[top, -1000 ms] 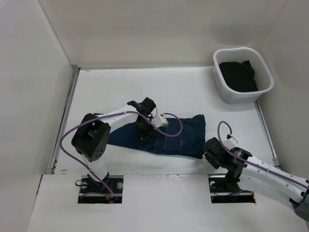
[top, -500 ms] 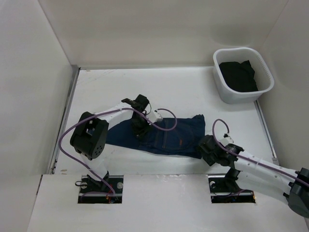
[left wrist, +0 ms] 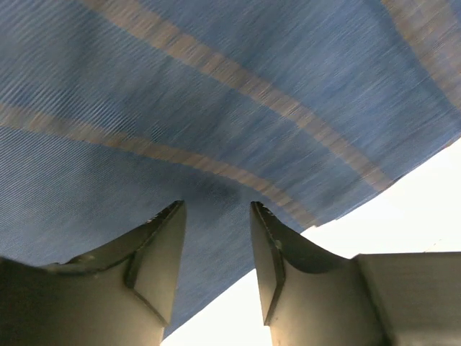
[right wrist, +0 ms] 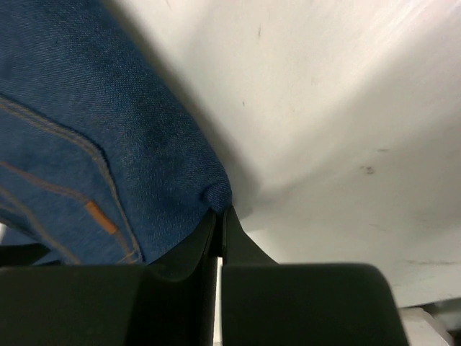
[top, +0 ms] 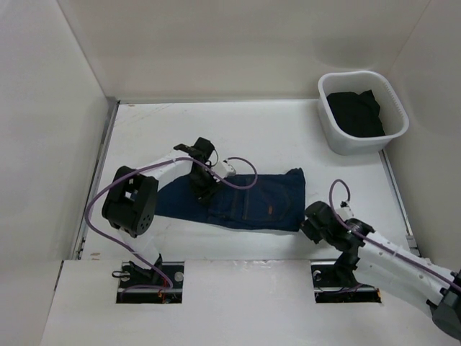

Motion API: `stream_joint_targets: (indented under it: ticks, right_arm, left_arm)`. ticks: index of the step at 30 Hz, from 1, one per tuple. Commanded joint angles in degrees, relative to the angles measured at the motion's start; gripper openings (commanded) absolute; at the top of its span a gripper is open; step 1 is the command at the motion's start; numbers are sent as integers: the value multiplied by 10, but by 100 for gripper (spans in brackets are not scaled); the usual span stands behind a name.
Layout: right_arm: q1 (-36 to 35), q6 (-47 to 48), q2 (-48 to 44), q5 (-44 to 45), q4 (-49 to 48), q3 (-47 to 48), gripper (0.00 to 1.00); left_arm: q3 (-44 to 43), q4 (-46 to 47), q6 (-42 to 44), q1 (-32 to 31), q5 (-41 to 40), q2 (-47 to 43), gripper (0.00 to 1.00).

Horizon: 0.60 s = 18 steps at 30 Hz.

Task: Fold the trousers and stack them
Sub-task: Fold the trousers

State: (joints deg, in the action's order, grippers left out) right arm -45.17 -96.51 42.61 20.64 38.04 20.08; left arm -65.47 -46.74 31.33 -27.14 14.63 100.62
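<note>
White tabletop (top: pixel 252 130), folded navy denim trousers (top: pixel 252 205)

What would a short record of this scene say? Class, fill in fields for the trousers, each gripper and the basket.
trousers: dark blue denim, lying flat on the white table
left gripper: open, over the denim near its edge
right gripper: shut, tips at a corner of the trousers; whether cloth is pinched is unclear
basket: white, far right corner, dark cloth inside
</note>
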Motion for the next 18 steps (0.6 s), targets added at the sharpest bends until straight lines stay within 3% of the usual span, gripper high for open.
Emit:
stream_joint_targets:
  ticks: [1, 7, 13, 18]
  right_arm:
    - [49, 63, -51, 44, 85, 50, 0]
    - [117, 317, -47, 58, 81, 149, 0]
    - [105, 511, 37, 127, 86, 283, 0]
    - [81, 678, 92, 84, 30, 355, 0]
  left_arm:
    - [-24, -2, 6, 23, 17, -55, 41]
    - [-46, -24, 14, 73, 22, -114, 49]
    - [-13, -49, 25, 180, -45, -95, 47]
    - [21, -24, 20, 239, -92, -61, 46]
